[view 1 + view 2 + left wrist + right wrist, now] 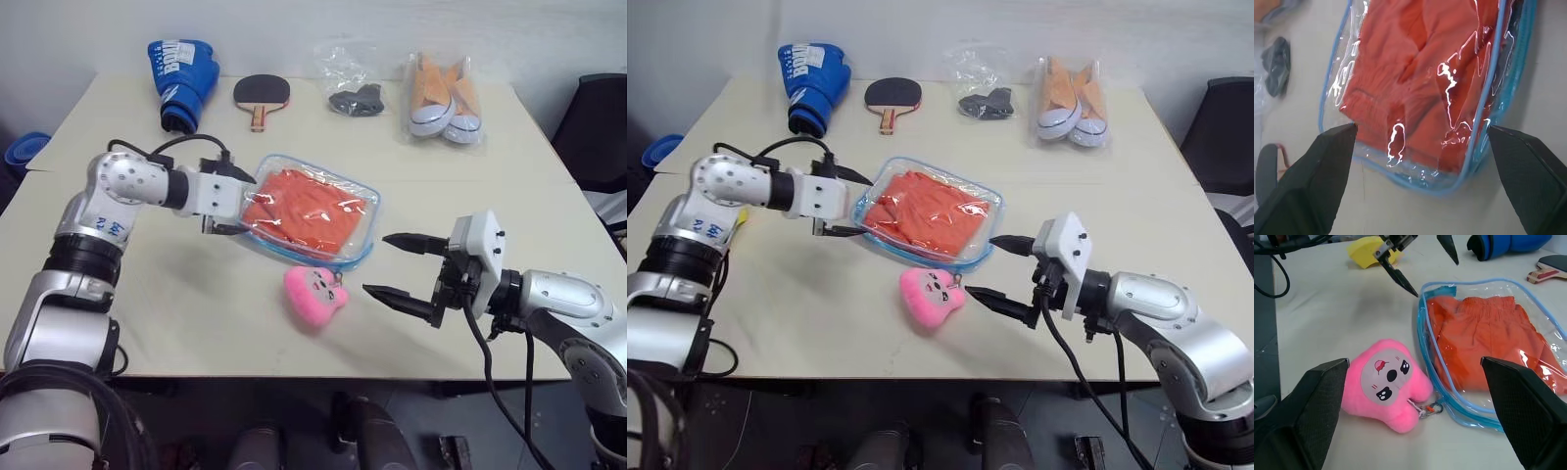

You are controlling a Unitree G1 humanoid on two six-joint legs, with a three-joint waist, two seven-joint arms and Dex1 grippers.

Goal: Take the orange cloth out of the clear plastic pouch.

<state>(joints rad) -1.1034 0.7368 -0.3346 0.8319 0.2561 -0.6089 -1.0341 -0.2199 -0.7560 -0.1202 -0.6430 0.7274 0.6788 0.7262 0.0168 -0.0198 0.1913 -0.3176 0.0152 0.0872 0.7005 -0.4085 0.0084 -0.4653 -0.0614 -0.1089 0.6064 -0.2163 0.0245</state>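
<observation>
Orange cloth (306,210) sits sealed inside the clear plastic pouch (364,238), centre of frame in the left eye view. Left gripper (235,204) spread wide at the pouch's left edge, holding nothing. Right gripper (399,265) also wide and empty, lower right, near the pink plush charm (313,294). Risks: the slick film slips out of a pinch, the pouch slides on the table (196,313), and 1 finger could snag the charm's clip.

Along the cream worktop's (294,127) far edge: blue boxing glove (182,80), black table-tennis paddle (261,95), bagged dark item (355,98), bagged orange-and-white shoes (444,100); nearer, yellow sponge (1367,249).
</observation>
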